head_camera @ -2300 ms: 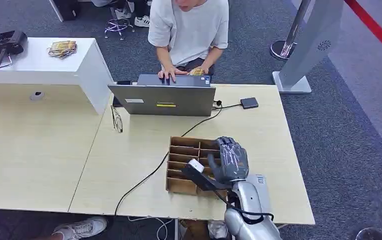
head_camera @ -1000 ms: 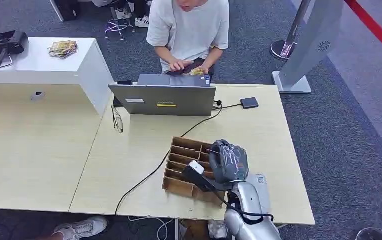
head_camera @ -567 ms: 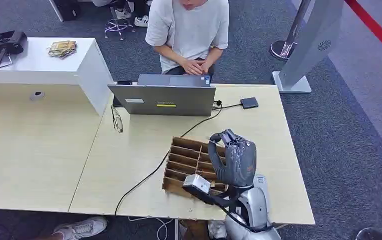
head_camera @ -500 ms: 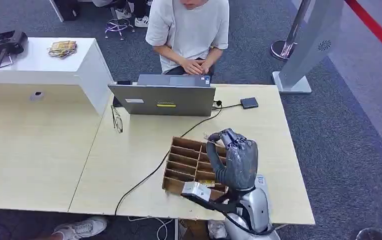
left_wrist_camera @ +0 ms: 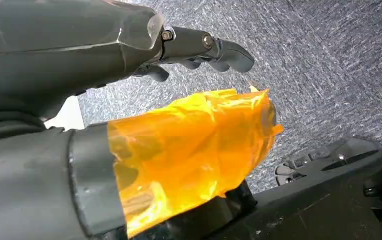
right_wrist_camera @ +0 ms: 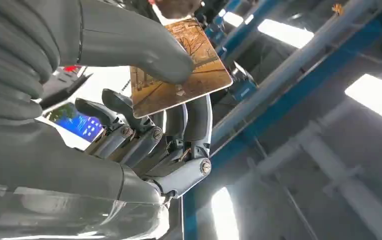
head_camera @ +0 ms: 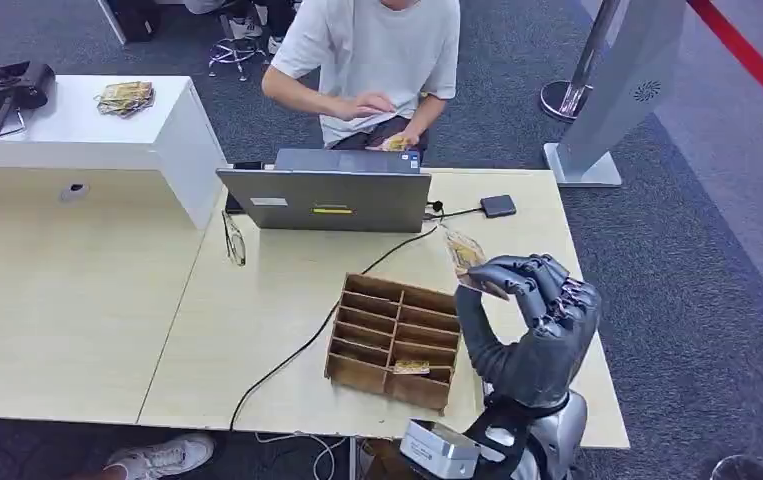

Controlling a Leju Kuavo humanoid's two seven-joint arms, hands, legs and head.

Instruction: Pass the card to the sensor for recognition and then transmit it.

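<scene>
My right hand (head_camera: 535, 322) is raised above the table's right side, palm turned up. It pinches a brown patterned card (head_camera: 465, 256) between thumb and fingers. In the right wrist view the thumb presses the card (right_wrist_camera: 178, 72) against the fingers beneath it. The small black sensor (head_camera: 498, 206) lies on the table at the far right, wired to the laptop (head_camera: 325, 200). The card is held in the air well short of it. My left hand (left_wrist_camera: 78, 60) hangs over grey carpet, its fingers apart and holding nothing.
A wooden slotted box (head_camera: 394, 340) sits just left of my right hand, with another card (head_camera: 412, 367) in a front slot. A black cable (head_camera: 297, 350) crosses the table. A person (head_camera: 382, 50) sits behind the laptop. Glasses (head_camera: 233, 240) lie beside it.
My right hand has come up out of the wooden box with a card and turned palm up, moving right. The person's hands have left the keyboard.
</scene>
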